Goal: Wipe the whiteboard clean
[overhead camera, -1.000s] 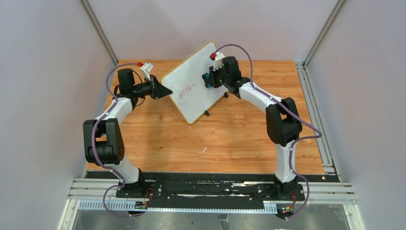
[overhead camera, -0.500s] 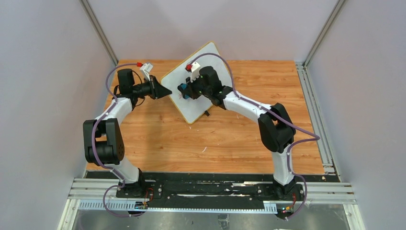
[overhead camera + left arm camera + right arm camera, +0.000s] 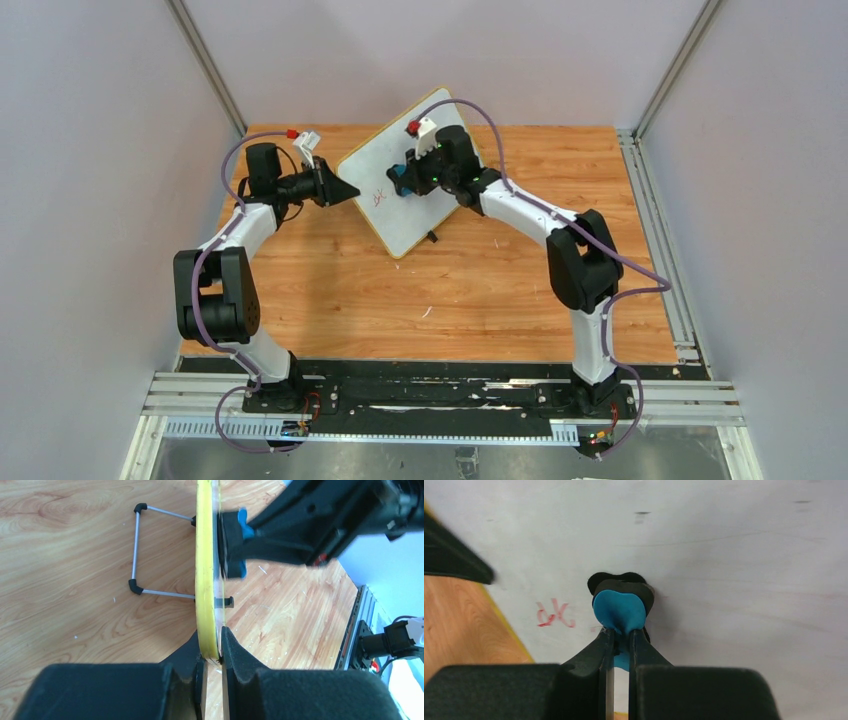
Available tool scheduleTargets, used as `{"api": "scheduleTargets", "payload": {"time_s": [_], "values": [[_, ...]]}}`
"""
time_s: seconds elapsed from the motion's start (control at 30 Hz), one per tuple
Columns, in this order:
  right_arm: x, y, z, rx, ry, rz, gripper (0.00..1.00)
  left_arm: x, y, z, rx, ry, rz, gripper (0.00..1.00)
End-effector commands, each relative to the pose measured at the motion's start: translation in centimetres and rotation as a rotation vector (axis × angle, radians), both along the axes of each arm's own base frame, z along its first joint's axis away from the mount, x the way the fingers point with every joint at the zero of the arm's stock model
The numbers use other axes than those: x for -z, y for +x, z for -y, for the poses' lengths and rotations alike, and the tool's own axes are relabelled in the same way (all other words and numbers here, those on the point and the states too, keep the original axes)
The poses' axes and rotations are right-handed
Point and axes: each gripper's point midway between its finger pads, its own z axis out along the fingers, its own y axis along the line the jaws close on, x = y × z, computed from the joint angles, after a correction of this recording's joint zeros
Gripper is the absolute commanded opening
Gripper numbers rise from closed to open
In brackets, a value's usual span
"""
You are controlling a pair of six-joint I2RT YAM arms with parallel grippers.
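Note:
The whiteboard [image 3: 400, 210] stands tilted on the wooden table, white with a yellow frame. A short bit of red handwriting [image 3: 379, 197] remains near its left edge; it shows in the right wrist view [image 3: 555, 615]. My left gripper [image 3: 347, 192] is shut on the board's left edge; the left wrist view shows the yellow frame [image 3: 205, 580] pinched between the jaws. My right gripper [image 3: 405, 180] is shut on the blue eraser [image 3: 619, 611] and presses its black pad against the board, just right of the red marks. The eraser also shows in the left wrist view [image 3: 241, 530].
The board's wire stand [image 3: 136, 555] with small black feet rests on the wood behind it. A black foot [image 3: 432, 237] shows at the board's lower edge. Grey walls enclose the table on three sides; a metal rail [image 3: 660, 240] runs along the right.
My right gripper swept the eraser left across the red writing, then came back slightly right. Most of the writing is gone; only a short bit remains. The left arm has not moved.

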Motion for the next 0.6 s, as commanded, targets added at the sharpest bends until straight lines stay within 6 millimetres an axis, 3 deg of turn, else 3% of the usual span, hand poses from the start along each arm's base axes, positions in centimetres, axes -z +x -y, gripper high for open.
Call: {"api": "scheduleTargets", "payload": {"time_s": [0.0,0.1,0.2,0.37,0.57], "values": [[0.0,5.6,6.0,0.144,-0.047,0.014,0.01,1.3,0.0,0.3,0.025,0.054,0.028,0.00],[-0.6,6.9,8.0,0.184,-0.047,0.019,0.01,1.4,0.0,0.3,0.024,0.056,0.027,0.00],[-1.1,7.3,8.6,0.192,-0.042,0.023,0.01,1.4,0.1,0.2,0.024,0.057,0.029,0.00],[-0.7,5.9,6.7,0.145,-0.027,0.004,0.01,1.6,0.1,0.2,0.021,0.059,0.023,0.00],[0.3,3.1,2.3,0.061,-0.034,-0.007,0.01,1.6,0.2,0.2,0.020,0.060,0.024,0.00]]}}
